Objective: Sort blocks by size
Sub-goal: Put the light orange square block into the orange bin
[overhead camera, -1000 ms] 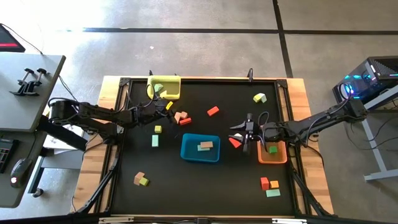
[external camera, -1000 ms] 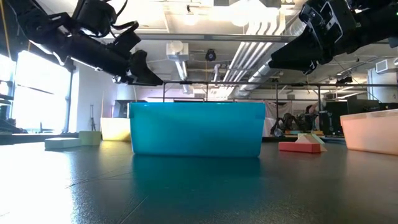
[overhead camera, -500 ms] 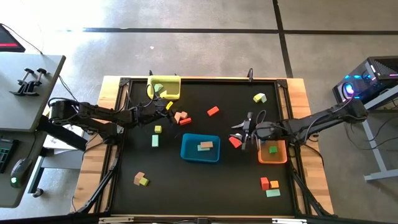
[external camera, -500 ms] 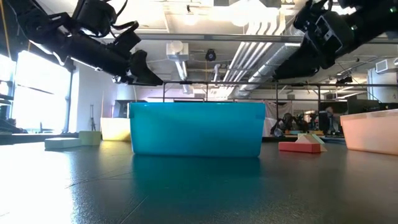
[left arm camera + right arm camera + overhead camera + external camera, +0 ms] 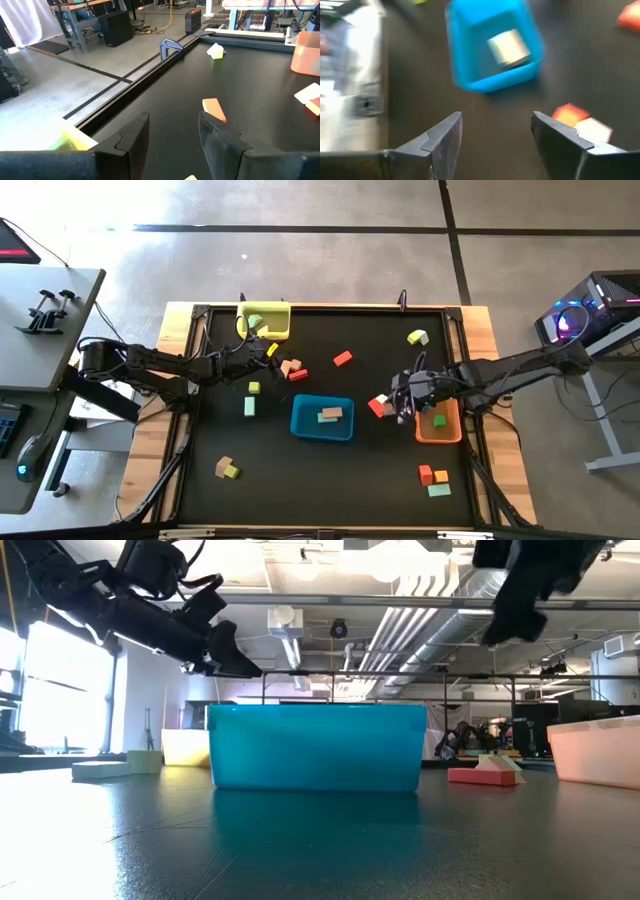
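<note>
**Sorting partly done, most blocks still loose**

You have a few blocks binned so far: a tan bar (image 5: 331, 414) lies in the blue tray (image 5: 321, 431) at the middle of the table, a green cube (image 5: 438, 420) sits in the orange tray (image 5: 440, 435) on the right, and something yellow-green rests in the yellow tray (image 5: 265, 307) at the far left. The larger share is still loose on the black table (image 5: 320, 480): a red block (image 5: 343, 358) and a lime one (image 5: 417, 337) toward the far side, a tan-and-green pair (image 5: 226, 469) near left, and red, orange and pale green pieces (image 5: 433, 478) near right.

Your right gripper (image 5: 400, 400) hangs just left of the orange tray with its fingers spread and nothing between them. The nearest loose piece, a red-and-white block (image 5: 580, 121), lies just beside it toward the blue tray, apart from the fingers.

Your left gripper (image 5: 262, 357) waits near the yellow tray, fingers parted and empty.
</note>
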`<action>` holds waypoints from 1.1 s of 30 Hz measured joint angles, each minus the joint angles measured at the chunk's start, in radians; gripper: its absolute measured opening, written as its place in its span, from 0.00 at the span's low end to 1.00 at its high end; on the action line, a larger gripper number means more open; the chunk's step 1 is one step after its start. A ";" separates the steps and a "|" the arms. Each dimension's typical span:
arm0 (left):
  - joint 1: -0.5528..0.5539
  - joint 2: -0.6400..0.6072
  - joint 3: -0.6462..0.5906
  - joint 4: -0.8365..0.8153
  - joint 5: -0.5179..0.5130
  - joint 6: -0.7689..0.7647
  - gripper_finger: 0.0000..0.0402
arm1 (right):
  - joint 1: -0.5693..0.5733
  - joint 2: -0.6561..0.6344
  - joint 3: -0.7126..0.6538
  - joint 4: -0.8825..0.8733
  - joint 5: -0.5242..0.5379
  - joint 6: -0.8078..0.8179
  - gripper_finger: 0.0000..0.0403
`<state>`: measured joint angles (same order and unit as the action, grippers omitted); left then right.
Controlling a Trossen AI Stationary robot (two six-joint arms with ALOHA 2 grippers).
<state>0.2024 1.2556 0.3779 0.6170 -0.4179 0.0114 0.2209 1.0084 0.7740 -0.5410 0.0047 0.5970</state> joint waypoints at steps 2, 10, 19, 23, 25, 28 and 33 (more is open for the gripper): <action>0.000 0.000 0.000 0.000 0.000 0.000 0.39 | 0.037 0.000 0.023 -0.023 -0.066 0.107 0.58; 0.000 0.000 0.000 0.000 -0.002 0.017 0.39 | 0.312 0.096 0.029 -0.100 -0.157 0.711 0.56; 0.000 0.000 0.000 -0.029 -0.003 0.011 0.39 | 0.519 0.302 0.028 -0.125 -0.208 1.181 0.56; 0.000 0.000 0.000 -0.037 -0.004 -0.007 0.39 | 0.539 0.377 0.028 -0.144 -0.208 1.246 0.56; 0.000 0.000 0.000 -0.037 -0.004 -0.007 0.39 | 0.540 0.406 0.028 -0.144 -0.220 1.243 0.56; 0.000 0.000 0.000 -0.036 -0.005 -0.007 0.39 | 0.539 0.430 0.027 -0.147 -0.256 1.238 0.56; 0.000 0.000 0.000 -0.036 -0.005 -0.008 0.39 | 0.540 0.430 0.027 -0.161 -0.312 1.226 0.56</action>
<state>0.2024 1.2556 0.3779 0.5808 -0.4225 0.0032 0.7614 1.4382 0.8013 -0.7024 -0.3075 1.8233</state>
